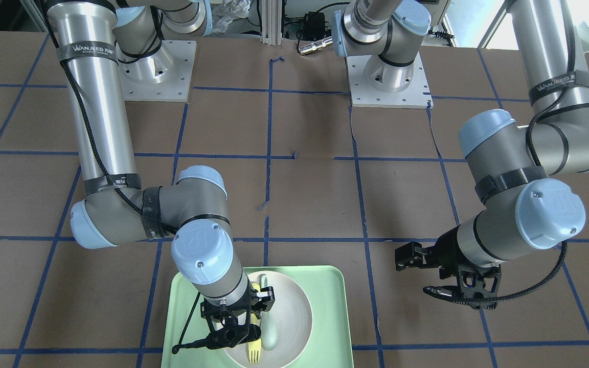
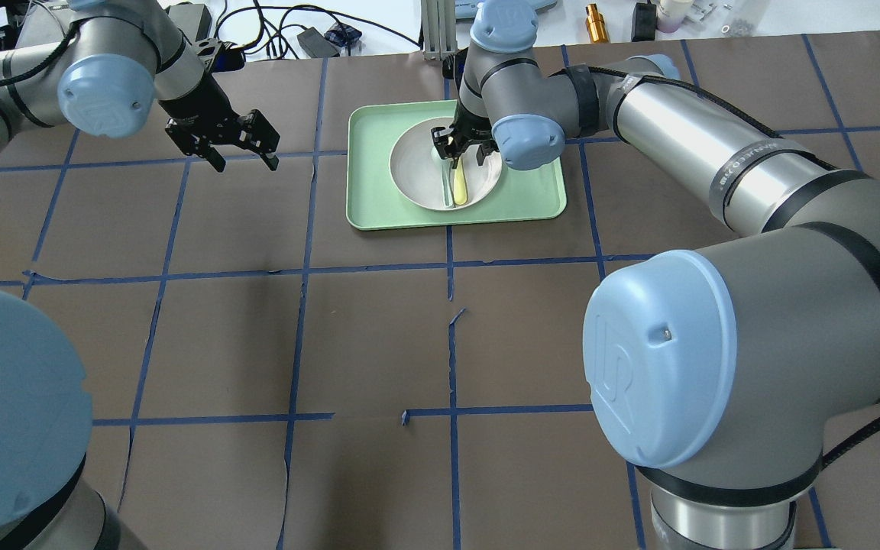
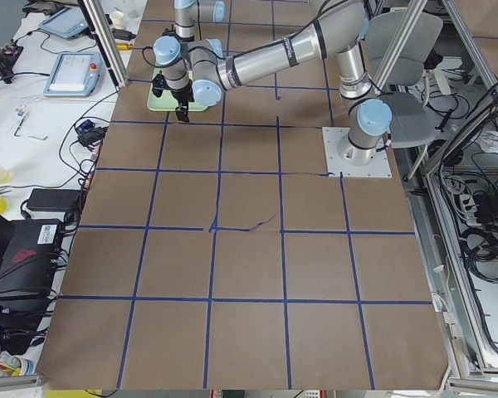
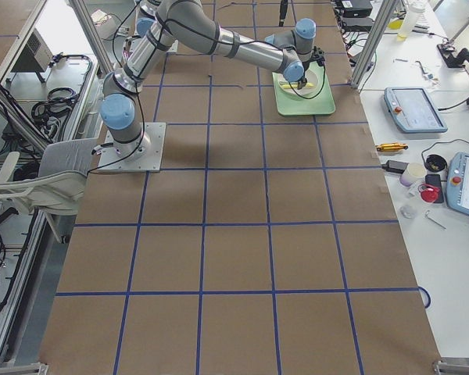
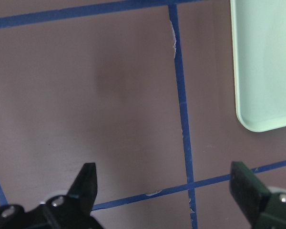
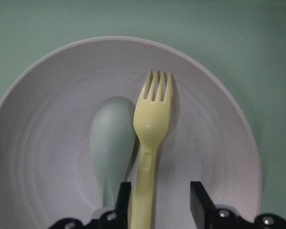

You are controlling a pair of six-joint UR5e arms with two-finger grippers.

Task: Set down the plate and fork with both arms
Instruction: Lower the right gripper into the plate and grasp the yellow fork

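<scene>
Arms: two, the left arm point(image 2: 104, 84) and the right arm point(image 2: 715, 145), both reaching across the brown worktop point(image 2: 371, 336) with its blue tape grid.
Grippers: two, one on each arm.
Left gripper point(image 5: 164, 179): jaws spread wide with nothing between them. It hangs over bare worktop, apart from the tray, and a tray corner shows at the edge of its wrist view.
Right gripper point(image 6: 159, 191): lowered over the plate with its jaws parted. The fork's handle runs between the two fingers. One finger is right at the handle and a gap shows on the other side, so it is not clamped.
Tray point(image 1: 330, 306): one, mint green and rectangular, flat on the worktop.
Plate point(image 6: 47, 143): one, round and off-white with faint rings. It sits inside the tray.
Fork point(image 6: 152, 124): one, pale yellow. It is in the plate near its middle, with its tines pointing away from the right gripper.
Spoon point(image 6: 109, 138): one, grey-green. It lies in the plate just beside the fork and parallel to it.
</scene>
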